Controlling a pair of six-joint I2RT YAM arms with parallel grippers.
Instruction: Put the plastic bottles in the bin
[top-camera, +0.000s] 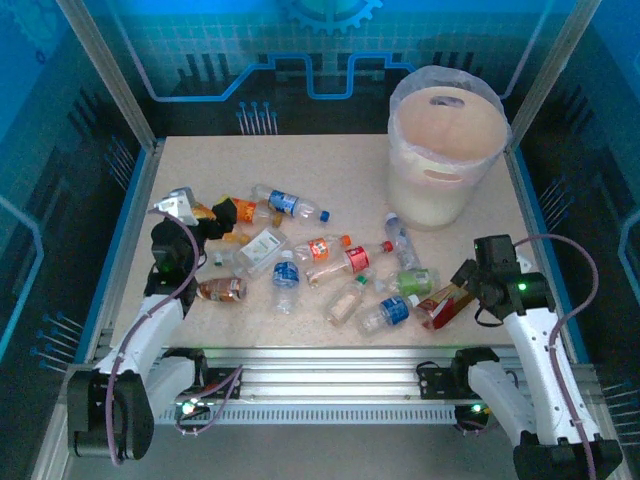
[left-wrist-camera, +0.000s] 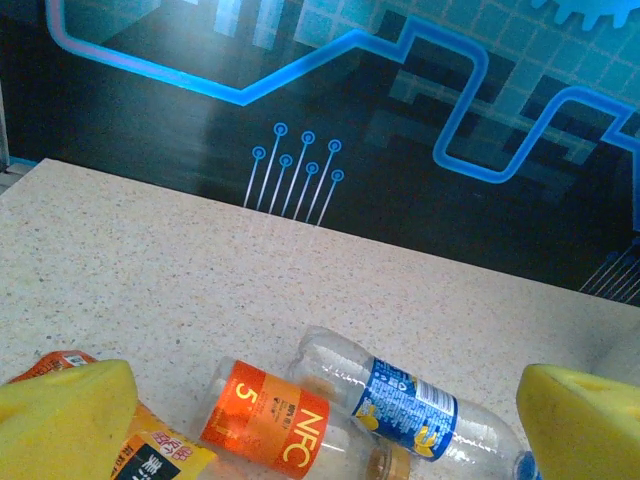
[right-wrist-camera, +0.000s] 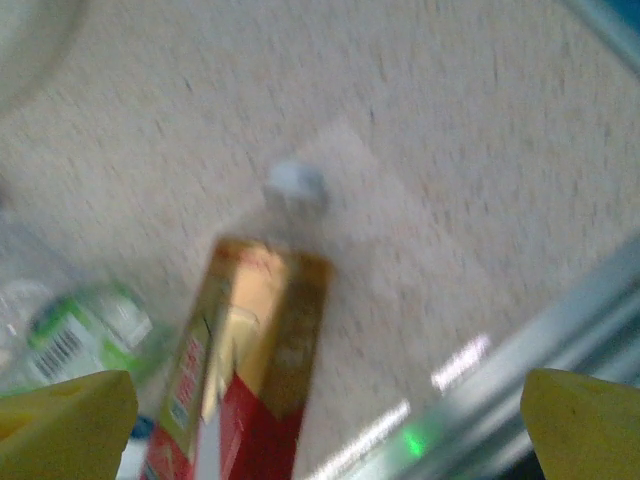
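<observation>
Above bottles (top-camera: 345, 258), both grippers (left-wrist-camera: 325, 425) (right-wrist-camera: 325, 425) wide, empty

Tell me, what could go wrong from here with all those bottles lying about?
1. The right end effector stands open over a red-and-gold bottle with a green-labelled bottle close beside it; closing might catch or knock the neighbour.
2. Under the open left end effector, the orange-labelled bottle and blue-labelled bottle lie close together on their sides; a nudge could roll either away.
</observation>
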